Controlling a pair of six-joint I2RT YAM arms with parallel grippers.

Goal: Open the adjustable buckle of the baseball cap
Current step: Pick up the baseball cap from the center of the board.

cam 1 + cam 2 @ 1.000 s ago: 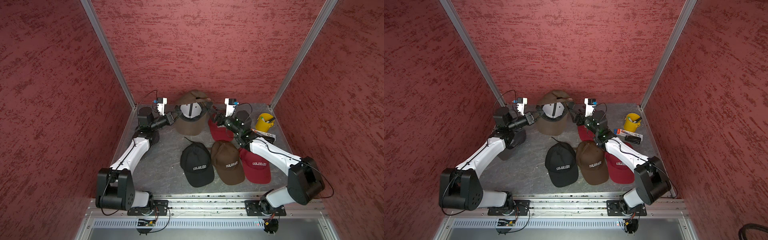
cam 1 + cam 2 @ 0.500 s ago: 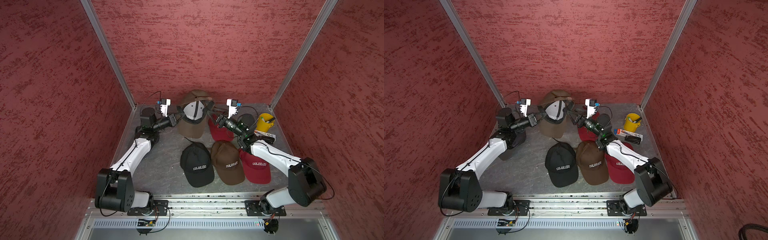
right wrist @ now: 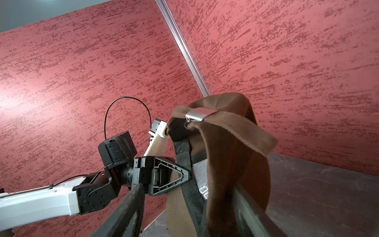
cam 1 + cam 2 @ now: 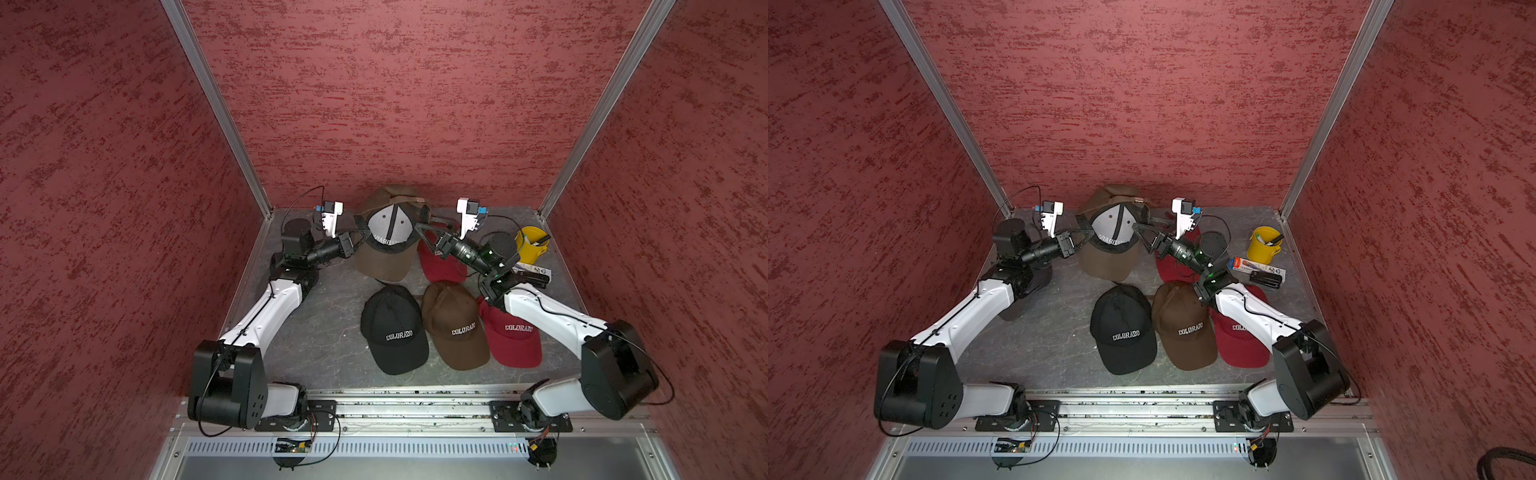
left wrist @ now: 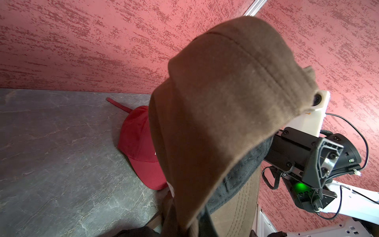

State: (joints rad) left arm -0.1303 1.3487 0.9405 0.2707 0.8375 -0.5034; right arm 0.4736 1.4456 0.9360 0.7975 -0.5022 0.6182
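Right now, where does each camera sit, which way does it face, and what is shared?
Both top views: high in front, looking down on the table; both arms show.
Left wrist: faces right, across the held cap to the right arm; own fingers unclear.
Right wrist: faces left, past its own fingers, at the buckle and left gripper.
Shared: all show the held cap.

We find a robotics test cell. Red textured panels (image 4: 395, 104) set in aluminium posts (image 4: 216, 108) box in a grey stone-pattern worktop (image 4: 324, 332). The left arm (image 4: 266, 311) and right arm (image 4: 552, 320) are bolted to a metal rail (image 4: 415, 409), with an exposed circuit board (image 4: 291, 446) below.
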